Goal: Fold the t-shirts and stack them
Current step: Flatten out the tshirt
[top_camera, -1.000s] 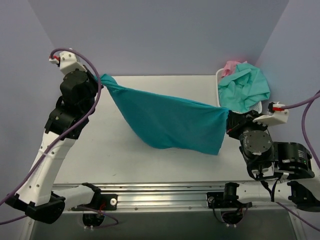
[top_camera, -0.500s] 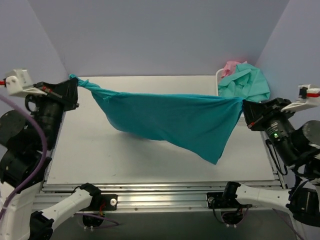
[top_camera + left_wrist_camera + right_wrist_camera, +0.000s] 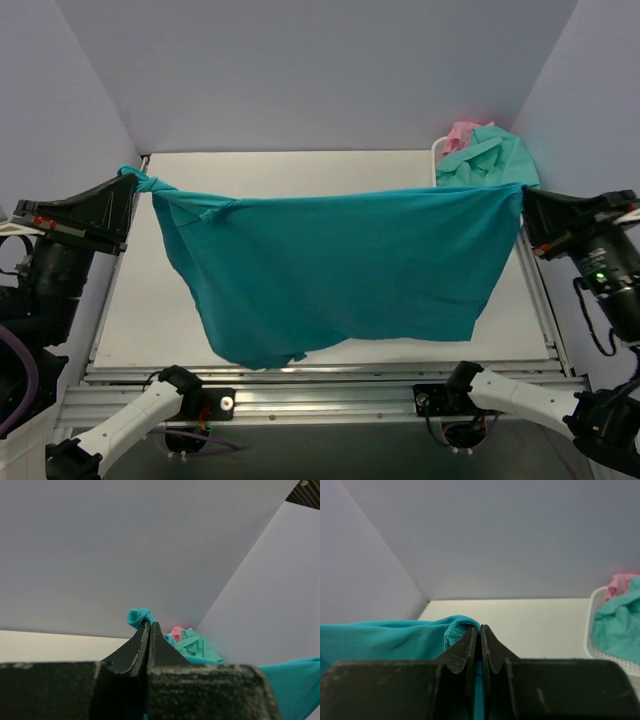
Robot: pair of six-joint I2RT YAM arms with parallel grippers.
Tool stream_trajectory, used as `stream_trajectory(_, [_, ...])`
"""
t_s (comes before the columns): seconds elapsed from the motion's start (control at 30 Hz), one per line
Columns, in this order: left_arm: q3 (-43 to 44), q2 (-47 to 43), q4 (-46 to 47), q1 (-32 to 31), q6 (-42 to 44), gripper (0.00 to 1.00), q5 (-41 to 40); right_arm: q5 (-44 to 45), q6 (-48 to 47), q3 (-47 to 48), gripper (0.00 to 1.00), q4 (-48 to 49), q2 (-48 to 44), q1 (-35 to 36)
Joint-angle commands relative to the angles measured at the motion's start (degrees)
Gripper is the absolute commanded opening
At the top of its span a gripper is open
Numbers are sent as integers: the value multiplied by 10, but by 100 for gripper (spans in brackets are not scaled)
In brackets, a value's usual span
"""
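A deep teal-blue t-shirt (image 3: 330,265) hangs spread in the air above the table, stretched between both arms. My left gripper (image 3: 130,180) is shut on its left corner, where a bunched knot of cloth (image 3: 139,616) pokes out past the fingertips. At the right, my right gripper (image 3: 524,195) is shut on the other corner, and a hem of the shirt (image 3: 457,625) folds over its left fingertip. The shirt's lower edge droops toward the table's near edge. More t-shirts, a mint-green one (image 3: 495,158) and a pink one (image 3: 461,132), lie heaped at the back right.
A white perforated basket (image 3: 441,153) holds the heap at the back right corner; it also shows in the right wrist view as the basket (image 3: 592,645). The pale table (image 3: 300,170) is walled by lilac panels. A metal rail (image 3: 330,385) runs along the near edge.
Both arms have drawn apart toward the side walls. The teal shirt has gone from a sagging band to a wide, taut sheet hanging lower toward the front edge.
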Motion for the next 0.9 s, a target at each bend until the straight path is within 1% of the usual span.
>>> stream_trajectory(0.0, [4, 73, 5, 0, 25, 2, -48, 157, -15, -88, 0, 26, 19, 36])
stream_trajectory(0.07, [-3, 112, 6, 1, 28, 2, -93, 213, 0, -106, 0, 6, 39, 52])
stream_trajectory(0.1, [-10, 124, 10, 1, 31, 2, -124, 277, 32, -115, 0, -10, 49, 58])
stream_trajectory(0.13, [-19, 141, 12, 1, 31, 2, -137, 305, 54, -123, 0, -40, 58, 61])
stream_trajectory(0.2, [-58, 154, 32, 2, 27, 2, -165, 337, 95, -142, 0, -61, 80, 64])
stream_trajectory(0.23, [-74, 164, 45, 3, 26, 2, -171, 367, 149, -171, 0, -75, 84, 63])
stream_trajectory(0.27, [-107, 168, 55, 5, 18, 2, -176, 377, 177, -191, 0, -74, 88, 62])
stream_trajectory(0.3, [-120, 176, 71, 9, 11, 2, -179, 382, 196, -215, 0, -62, 87, 60])
stream_trajectory(0.33, [-132, 193, 77, 25, 5, 2, -173, 389, 215, -274, 0, -31, 88, 55])
stream_trajectory(0.37, [-154, 204, 83, 37, -10, 2, -166, 386, 245, -306, 0, -10, 95, 45])
stream_trajectory(0.4, [-164, 215, 95, 52, -19, 2, -138, 376, 247, -336, 0, 20, 104, 31])
stream_trajectory(0.43, [-175, 242, 101, 87, -29, 2, -119, 361, 247, -368, 0, 82, 115, -15])
stream_trajectory(0.47, [-188, 255, 110, 103, -37, 2, -106, 317, 237, -427, 0, 118, 147, -43])
stream_trajectory(0.5, [-217, 268, 142, 117, -50, 2, -87, 294, 230, -455, 0, 160, 168, -70])
stream_trajectory(0.53, [-233, 298, 165, 141, -54, 2, -78, 274, 224, -481, 0, 238, 189, -125])
stream_trajectory(0.57, [-247, 315, 188, 152, -58, 2, -71, 233, 221, -516, 0, 269, 238, -150])
stream_trajectory(0.6, [-260, 334, 235, 161, -59, 2, -62, 215, 217, -527, 0, 303, 264, -172])
stream_trajectory(0.63, [-269, 381, 257, 168, -60, 2, -63, 201, 209, -536, 0, 371, 288, -192])
stream_trajectory(0.67, [-266, 406, 276, 176, -58, 2, -64, 185, 196, -534, 0, 396, 337, -222])
stream_trajectory(0.7, [-256, 435, 299, 179, -56, 2, -61, 178, 191, -526, 0, 420, 365, -237])
stream_trajectory(0.73, [-225, 493, 308, 183, -55, 2, -63, 174, 184, -513, 0, 447, 414, -250])
stream_trajectory(0.77, [-205, 522, 307, 190, -54, 2, -62, 169, 176, -499, 0, 457, 439, -273])
stream_trajectory(0.8, [-183, 552, 301, 194, -52, 2, -53, 162, 163, -464, 0, 463, 466, -284])
stream_trajectory(0.83, [-135, 607, 298, 198, -51, 2, -46, 162, 158, -442, 0, 466, 515, -292])
stream_trajectory(0.87, [-115, 629, 298, 206, -52, 2, -33, 159, 152, -406, 0, 470, 536, -307])
